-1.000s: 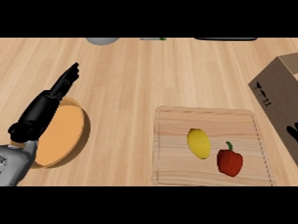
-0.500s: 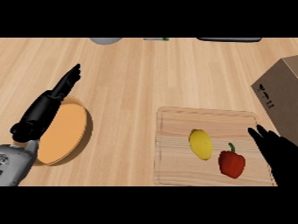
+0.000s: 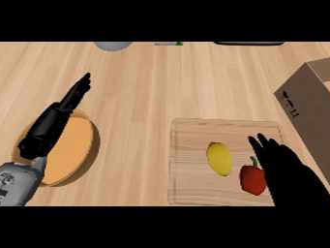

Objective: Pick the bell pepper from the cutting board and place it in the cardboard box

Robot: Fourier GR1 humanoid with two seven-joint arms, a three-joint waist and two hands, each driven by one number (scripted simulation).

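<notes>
A red bell pepper [image 3: 251, 178] with a green stem lies on the light wooden cutting board [image 3: 192, 140], at its right front. Beside it to the left lies a yellow lemon [image 3: 219, 158]. My right hand [image 3: 287, 170] is open, fingers straight and pointing away, directly right of the pepper and partly over its edge. The cardboard box [image 3: 314, 107] stands at the right edge, its top open. My left hand [image 3: 59, 117] rests open at the left, fingers stretched out over the counter.
An orange plate [image 3: 74, 152] lies under my left forearm at the left. A grey round object [image 3: 113, 45] and dark items sit along the far edge of the wooden counter.
My right hand has come in from the right edge and moved left over the cutting board, up against the pepper. The left arm has not moved.
</notes>
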